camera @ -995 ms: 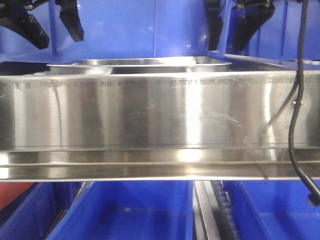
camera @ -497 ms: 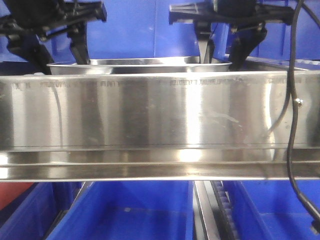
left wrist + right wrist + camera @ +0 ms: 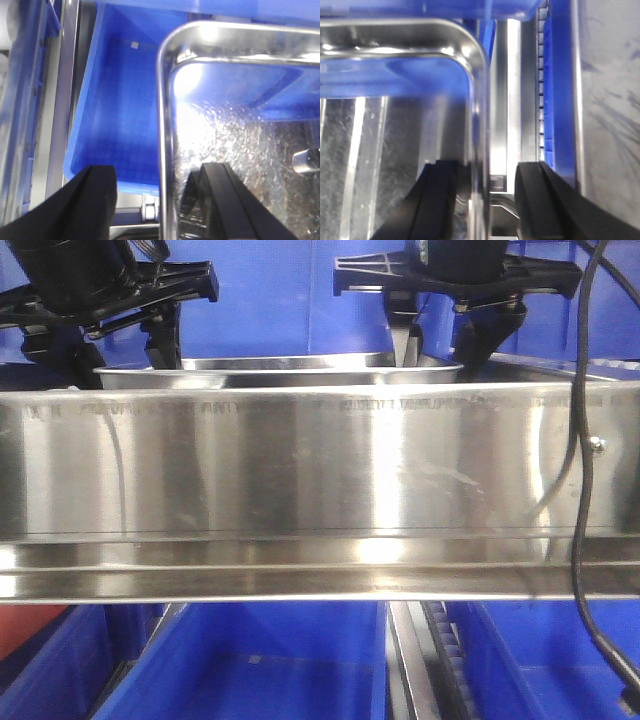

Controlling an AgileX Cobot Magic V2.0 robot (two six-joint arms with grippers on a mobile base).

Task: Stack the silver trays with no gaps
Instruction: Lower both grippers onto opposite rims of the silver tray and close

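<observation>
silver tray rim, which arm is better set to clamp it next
Left, marginally. The left gripper is open with the silver tray rim running midway between its fingers, one inside, one outside. The right gripper also straddles the rim, but its inner finger crowds it.

A long brushed-steel rail spans the middle of the front view. A screw sits near its right end, and a black cable hangs down the right side. Blue bins line the bottom edge with a toothed metal track between them, and something red shows at lower left.
</observation>
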